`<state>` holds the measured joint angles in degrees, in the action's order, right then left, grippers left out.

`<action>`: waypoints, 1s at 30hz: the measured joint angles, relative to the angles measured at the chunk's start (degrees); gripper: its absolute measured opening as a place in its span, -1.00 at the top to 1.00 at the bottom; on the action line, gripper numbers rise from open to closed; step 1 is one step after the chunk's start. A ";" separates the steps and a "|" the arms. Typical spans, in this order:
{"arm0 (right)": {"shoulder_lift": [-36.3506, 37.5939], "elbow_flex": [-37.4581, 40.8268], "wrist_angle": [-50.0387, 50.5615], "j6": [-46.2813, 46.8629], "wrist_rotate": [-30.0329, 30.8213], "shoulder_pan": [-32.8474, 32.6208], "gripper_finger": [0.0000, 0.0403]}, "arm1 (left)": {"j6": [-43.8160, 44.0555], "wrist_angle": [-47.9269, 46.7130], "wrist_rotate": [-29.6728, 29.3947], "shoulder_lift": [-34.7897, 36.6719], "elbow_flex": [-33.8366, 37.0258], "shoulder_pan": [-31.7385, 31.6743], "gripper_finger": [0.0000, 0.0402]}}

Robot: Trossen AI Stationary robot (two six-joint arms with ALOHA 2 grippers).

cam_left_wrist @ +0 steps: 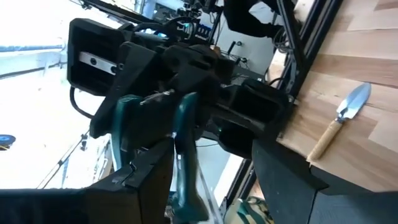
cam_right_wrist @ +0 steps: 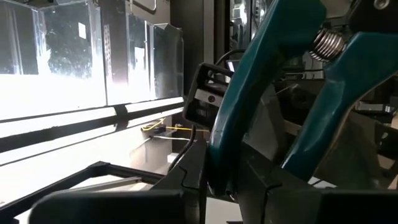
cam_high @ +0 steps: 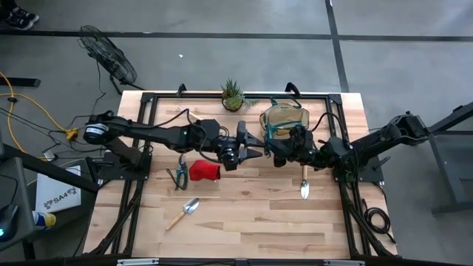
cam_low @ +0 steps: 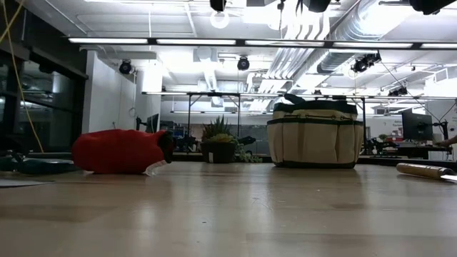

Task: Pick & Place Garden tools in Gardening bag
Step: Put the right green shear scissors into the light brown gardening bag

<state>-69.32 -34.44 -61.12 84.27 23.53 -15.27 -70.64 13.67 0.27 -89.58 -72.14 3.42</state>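
My right gripper (cam_high: 278, 153) is shut on a pair of teal-handled pruning shears (cam_right_wrist: 249, 93) held in the air over the table's middle, just in front of the tan gardening bag (cam_high: 284, 117). My left gripper (cam_high: 254, 149) faces it, open. Its fingers stand on either side of the same shears (cam_left_wrist: 183, 124), and I cannot tell whether they touch. A second pair of shears (cam_high: 179, 174), a red glove (cam_high: 205, 171) and two trowels (cam_high: 182, 213) (cam_high: 304, 181) lie flat on the table. My right gripper pinches one teal handle (cam_right_wrist: 227, 155) of the shears between its two fingers. The fingers come level from the table's right side. The shears are lifted clear of the table, and the spring (cam_right_wrist: 329, 40) between the handles stands beyond the fingers.
A spiky potted plant (cam_high: 233, 96) stands at the far edge, left of the bag. In the low view the glove (cam_low: 118, 151), the plant (cam_low: 220, 146) and the bag (cam_low: 314, 139) stand in a row. The near half of the table holds only the left trowel.
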 joint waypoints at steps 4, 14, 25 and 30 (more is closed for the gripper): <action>0.00 0.00 0.36 -0.04 0.04 0.00 0.79 | -0.05 -0.16 -0.81 -1.53 -1.44 -0.02 -0.05; 0.00 0.00 0.26 -0.43 -0.05 0.00 0.79 | -0.05 -0.02 -1.30 -2.19 -1.79 -0.04 0.02; -0.02 0.09 0.43 -0.39 -1.10 0.04 0.79 | -0.05 0.67 -0.43 -2.52 -1.90 -1.16 0.51; -0.02 0.09 0.37 -0.37 -1.62 0.00 0.79 | 0.17 1.80 0.25 -2.59 -1.87 -1.16 0.65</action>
<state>-69.34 -34.35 -60.74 83.90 21.91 -15.27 -70.47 15.47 0.52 -92.17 -74.02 2.26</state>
